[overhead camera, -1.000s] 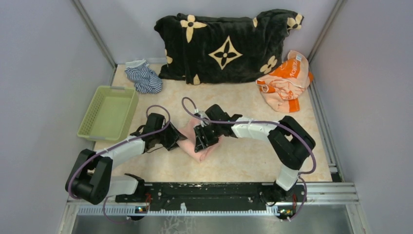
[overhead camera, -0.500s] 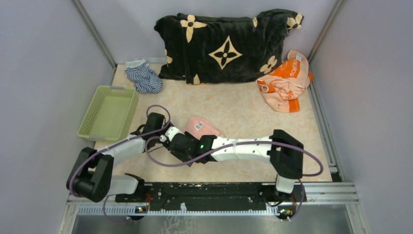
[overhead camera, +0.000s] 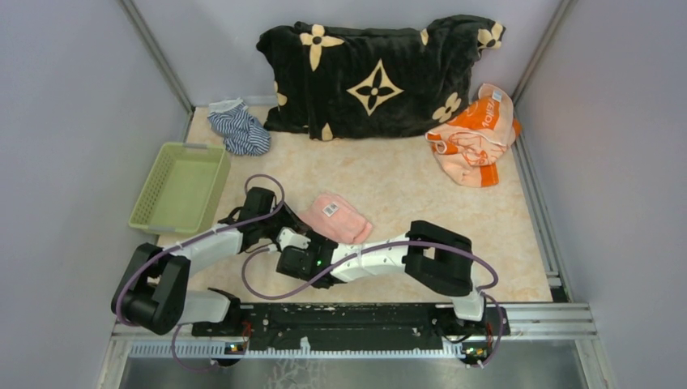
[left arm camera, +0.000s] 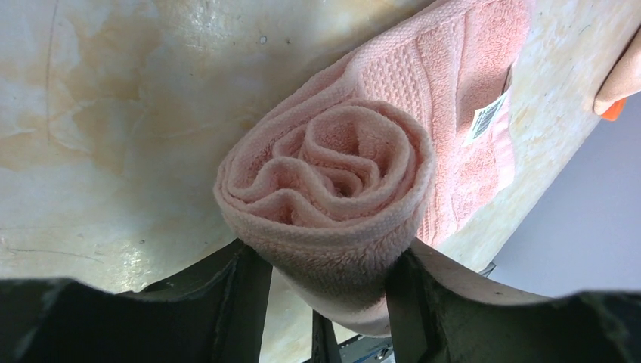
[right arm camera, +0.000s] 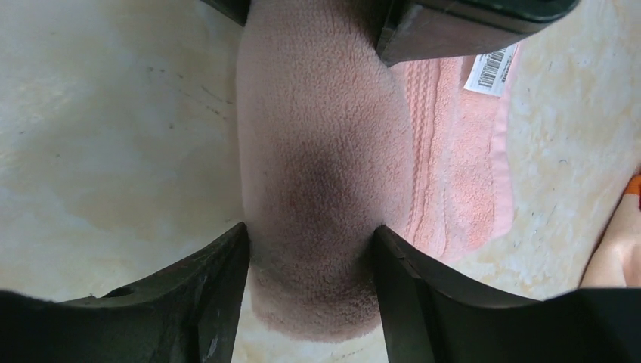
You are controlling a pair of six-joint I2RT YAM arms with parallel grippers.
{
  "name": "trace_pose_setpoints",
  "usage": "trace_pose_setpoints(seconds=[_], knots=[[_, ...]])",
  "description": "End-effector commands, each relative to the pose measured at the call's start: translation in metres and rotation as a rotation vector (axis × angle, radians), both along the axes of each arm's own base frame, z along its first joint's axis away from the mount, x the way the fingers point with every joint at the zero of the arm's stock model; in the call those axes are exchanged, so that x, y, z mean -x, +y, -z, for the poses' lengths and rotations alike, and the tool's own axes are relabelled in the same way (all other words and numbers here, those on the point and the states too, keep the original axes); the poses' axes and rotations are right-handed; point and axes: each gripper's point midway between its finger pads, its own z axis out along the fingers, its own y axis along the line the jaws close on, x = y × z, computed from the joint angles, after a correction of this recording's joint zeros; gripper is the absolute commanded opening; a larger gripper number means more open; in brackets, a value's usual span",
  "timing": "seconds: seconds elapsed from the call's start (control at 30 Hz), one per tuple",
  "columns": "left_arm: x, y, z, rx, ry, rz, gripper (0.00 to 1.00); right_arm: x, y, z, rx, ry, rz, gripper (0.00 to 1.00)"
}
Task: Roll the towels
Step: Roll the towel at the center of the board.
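The pale pink towel [overhead camera: 336, 217] lies left of the table's middle, partly rolled, its flat tail with the white label [overhead camera: 330, 210] spread to the far right. In the left wrist view the roll's spiral end [left arm camera: 332, 170] faces the camera. My left gripper [left arm camera: 329, 265] is shut on the roll [overhead camera: 279, 231]. My right gripper [right arm camera: 310, 249] is closing on the same roll [right arm camera: 317, 151] from the near side [overhead camera: 296, 258], close to the left fingers [right arm camera: 453, 23]. The orange printed towel [overhead camera: 474, 138] lies crumpled at the back right.
A green basket [overhead camera: 178, 190] stands at the left. A blue-and-white striped cloth [overhead camera: 239, 130] lies at the back left. A big black blanket with cream flowers [overhead camera: 373, 77] fills the back wall. Both arms cross low near the front.
My right arm has turned at the towel's near left end and is closing on the roll. The towel's flat tail and label now show. The left arm barely moved.
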Motion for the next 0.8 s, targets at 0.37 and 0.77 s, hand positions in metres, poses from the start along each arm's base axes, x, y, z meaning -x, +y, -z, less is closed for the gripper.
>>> trace_pose_setpoints(seconds=[0.37, 0.77], knots=[[0.004, 0.024, -0.003, -0.143, -0.010, -0.005, 0.72, 0.040, -0.038, 0.045, -0.108, 0.486, -0.027, 0.00], [0.020, 0.029, -0.040, -0.096, -0.056, -0.036, 0.81, 0.056, -0.012, 0.020, -0.550, 1.115, -0.065, 0.00]])
